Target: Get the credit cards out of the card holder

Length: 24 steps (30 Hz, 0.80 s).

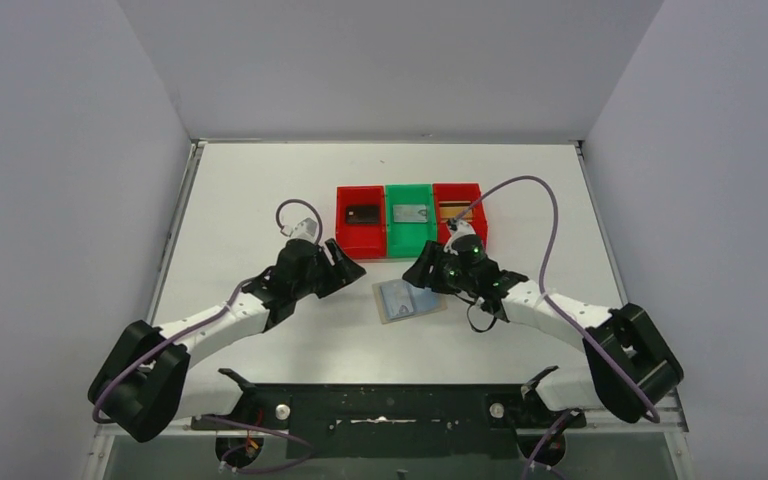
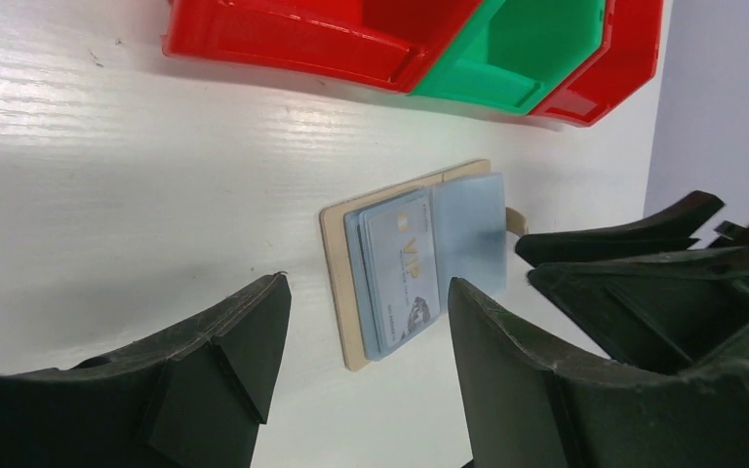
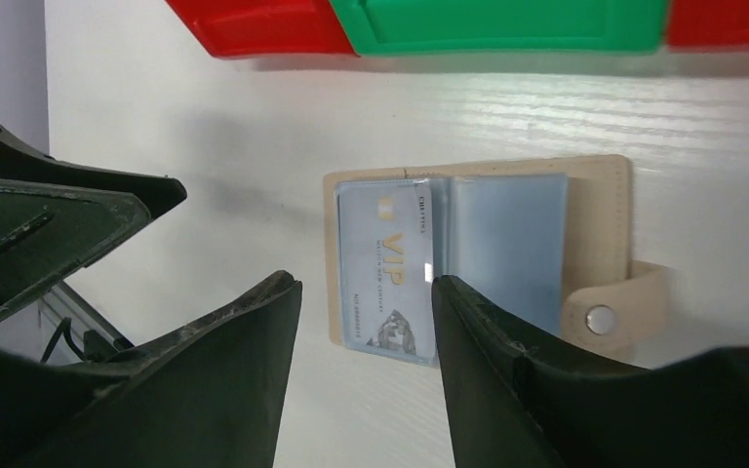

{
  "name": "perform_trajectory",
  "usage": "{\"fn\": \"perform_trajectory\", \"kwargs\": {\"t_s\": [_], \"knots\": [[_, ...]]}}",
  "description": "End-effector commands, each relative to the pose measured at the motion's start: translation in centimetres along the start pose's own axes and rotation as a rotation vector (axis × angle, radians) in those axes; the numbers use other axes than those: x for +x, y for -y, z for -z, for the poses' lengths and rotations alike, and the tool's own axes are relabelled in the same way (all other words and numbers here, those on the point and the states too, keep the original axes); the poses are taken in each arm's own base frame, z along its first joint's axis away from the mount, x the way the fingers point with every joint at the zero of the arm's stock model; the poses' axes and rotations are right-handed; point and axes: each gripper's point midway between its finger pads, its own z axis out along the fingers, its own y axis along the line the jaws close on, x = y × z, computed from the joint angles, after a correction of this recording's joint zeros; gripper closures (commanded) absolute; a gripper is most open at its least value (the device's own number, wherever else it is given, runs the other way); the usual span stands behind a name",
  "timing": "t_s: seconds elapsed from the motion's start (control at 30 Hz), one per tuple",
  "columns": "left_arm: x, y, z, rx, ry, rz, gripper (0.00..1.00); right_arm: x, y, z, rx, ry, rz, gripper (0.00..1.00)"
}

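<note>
Left gripper [image 1: 346, 268] and right gripper [image 1: 423, 270] are held apart, empty, flanking the card holder [image 1: 410, 300]; unpinned, it could be dragged along with the credit card [image 3: 387, 273]

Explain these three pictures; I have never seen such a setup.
These are two robot arms bolted to a white table. The wide picture looks down from above and behind them. The other two come from a camera on each wrist, so the dark wedges are that arm's own fingers. On the table lies an open tan holder with a pale blue VIP card in it. Behind it stand three bins, red, green, red, each with one card inside. The left hand and right hand hover open beside the holder, holding nothing.
</note>
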Motion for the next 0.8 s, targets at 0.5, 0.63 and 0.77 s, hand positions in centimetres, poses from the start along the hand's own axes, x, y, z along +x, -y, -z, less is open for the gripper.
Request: {"fn": "perform_trajectory", "kwargs": {"t_s": [0.5,0.63,0.77], "knots": [[2.9,4.7,-1.7,0.181,-0.180,-0.041,0.48,2.7,0.4,-3.3,-0.063,-0.116,-0.084,0.51],[3.7,5.7,-2.2,0.214,-0.208,-0.048,0.51,3.2,1.4,-3.5,-0.051,-0.135,-0.110,0.54],[4.3,6.3,-2.9,0.218,-0.231,-0.057,0.55,3.6,1.9,-3.7,-0.055,-0.143,-0.125,0.60]]}}
